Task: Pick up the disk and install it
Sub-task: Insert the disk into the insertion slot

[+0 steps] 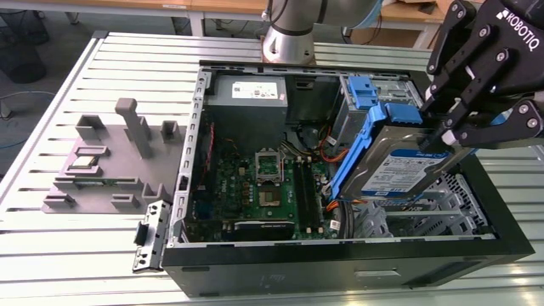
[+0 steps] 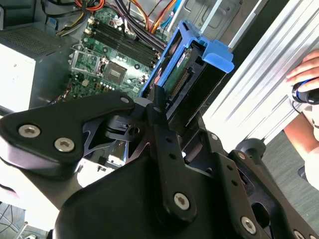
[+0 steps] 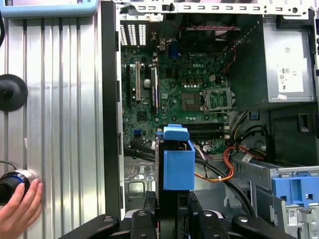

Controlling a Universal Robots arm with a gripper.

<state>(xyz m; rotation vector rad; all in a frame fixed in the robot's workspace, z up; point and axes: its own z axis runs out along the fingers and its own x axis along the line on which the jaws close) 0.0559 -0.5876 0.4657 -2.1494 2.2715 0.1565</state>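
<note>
The fingers point(image 2: 158, 117) are clenched on the disk point(image 1: 406, 162), gripping its end on the exterior view's right. The gripper point(image 1: 449, 135) holds it in the air, with nothing under it for support. The disk hangs tilted, with its blue-and-white label facing the exterior camera and its blue side rails along the long edges. In the second wrist view its green circuit-board side and connector show. In the first wrist view it is seen end-on, standing on edge between the fingers.

It is above the open computer case point(image 1: 340, 271), over the metal drive cage point(image 1: 425, 213) at the near end on the exterior view's right. Whether it touches the cage cannot be told.

Toward the exterior view's left inside the case lies the motherboard point(image 1: 255, 191) with its bare CPU socket point(image 1: 267, 162). At the far end sits the grey power supply point(image 1: 246, 92), and beside it another blue drive tray point(image 1: 364, 95).

Outside the case, on the exterior view's left, a grey fixture point(image 1: 111, 166) stands on the slotted aluminium table point(image 1: 68, 255). In the first wrist view a person's hand point(image 3: 17, 211) rests against a round black knob point(image 3: 10, 185) — both on the table beside the case.
</note>
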